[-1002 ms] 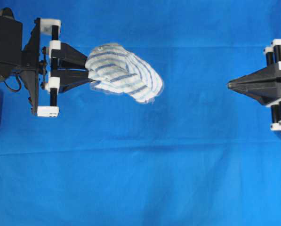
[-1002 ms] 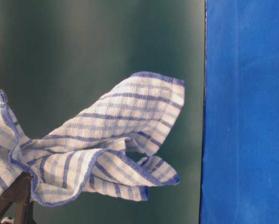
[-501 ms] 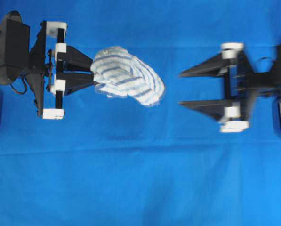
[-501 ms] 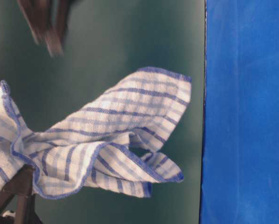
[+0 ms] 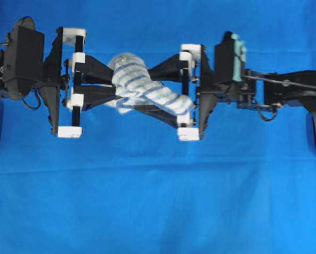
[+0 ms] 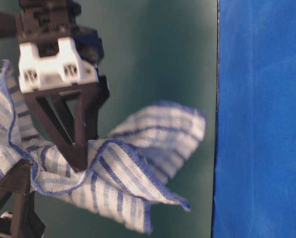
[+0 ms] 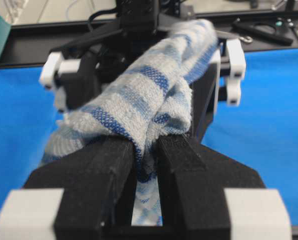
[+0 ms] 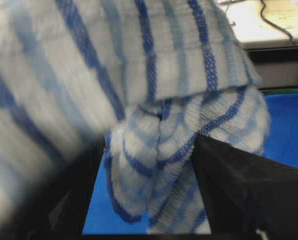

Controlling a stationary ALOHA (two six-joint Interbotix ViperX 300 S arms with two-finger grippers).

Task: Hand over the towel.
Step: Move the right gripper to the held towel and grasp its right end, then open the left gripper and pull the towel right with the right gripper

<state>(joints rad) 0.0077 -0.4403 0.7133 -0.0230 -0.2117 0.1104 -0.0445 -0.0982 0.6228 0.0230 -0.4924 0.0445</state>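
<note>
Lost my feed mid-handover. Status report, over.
Left claw shut on the towel, held above the blue cloth. Right claw open, fingers straddling the towel's free end, not yet gripping. Nothing in the way.

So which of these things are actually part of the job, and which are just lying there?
In the job:
- striped towel
- left gripper, clamped on the towel
- right gripper, open around the towel's free end

Just there:
- large blue cloth covering the table

The towel [image 5: 142,90] and left gripper [image 5: 111,91] block the middle; open blue cloth [image 5: 158,201] lies all around.
</note>
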